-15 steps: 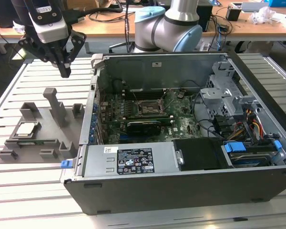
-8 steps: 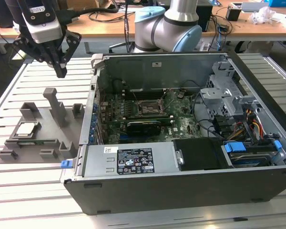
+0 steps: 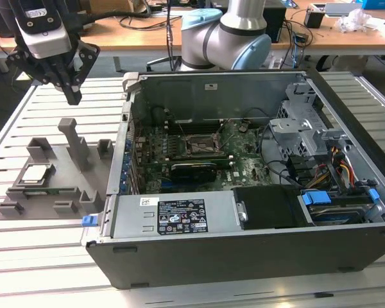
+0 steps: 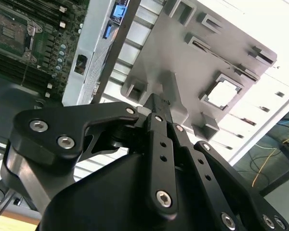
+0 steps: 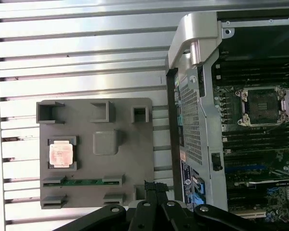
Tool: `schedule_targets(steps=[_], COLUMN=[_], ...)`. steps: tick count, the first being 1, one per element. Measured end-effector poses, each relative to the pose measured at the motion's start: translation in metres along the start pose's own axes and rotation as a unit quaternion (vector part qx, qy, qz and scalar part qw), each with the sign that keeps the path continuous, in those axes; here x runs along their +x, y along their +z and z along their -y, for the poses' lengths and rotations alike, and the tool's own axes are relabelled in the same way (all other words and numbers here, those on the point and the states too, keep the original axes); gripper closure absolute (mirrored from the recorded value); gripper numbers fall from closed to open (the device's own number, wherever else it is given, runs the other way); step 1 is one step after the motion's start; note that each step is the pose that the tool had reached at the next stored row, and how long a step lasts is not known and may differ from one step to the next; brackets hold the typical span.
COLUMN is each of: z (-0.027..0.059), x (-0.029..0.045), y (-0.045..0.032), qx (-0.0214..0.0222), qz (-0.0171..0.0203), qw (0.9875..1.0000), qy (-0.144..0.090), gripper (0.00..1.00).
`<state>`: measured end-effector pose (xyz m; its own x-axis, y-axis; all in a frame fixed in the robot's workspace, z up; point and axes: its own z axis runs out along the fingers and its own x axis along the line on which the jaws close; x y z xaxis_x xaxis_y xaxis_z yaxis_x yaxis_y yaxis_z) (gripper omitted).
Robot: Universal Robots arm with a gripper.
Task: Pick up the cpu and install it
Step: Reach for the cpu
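Shiny silver square cpu point(image 5: 60, 155) waits in grey plastic tray point(image 5: 135, 149); black claw point(image 3: 72, 96) above, clenched empty, needs opening, centring squarely.

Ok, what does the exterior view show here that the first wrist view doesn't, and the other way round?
The exterior view adds the arm's joints behind the open computer case, the drive cage, the bundled cables and the desks beyond. The first wrist view adds a straight-down look at the grey holder tray and its pockets. Both show the cpu lying in the tray, the motherboard socket, and the gripper shut, clear of the tray, holding nothing.
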<state>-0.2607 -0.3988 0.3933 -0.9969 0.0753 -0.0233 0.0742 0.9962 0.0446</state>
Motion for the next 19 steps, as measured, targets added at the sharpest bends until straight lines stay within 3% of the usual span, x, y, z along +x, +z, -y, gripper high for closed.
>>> schedule_targets(steps=[19], z=[0.0022], x=[0.0290], y=[-0.0007], qx=[-0.0001], qz=[0.0000], qw=[1.0000], qy=[0.000], gripper=[0.89])
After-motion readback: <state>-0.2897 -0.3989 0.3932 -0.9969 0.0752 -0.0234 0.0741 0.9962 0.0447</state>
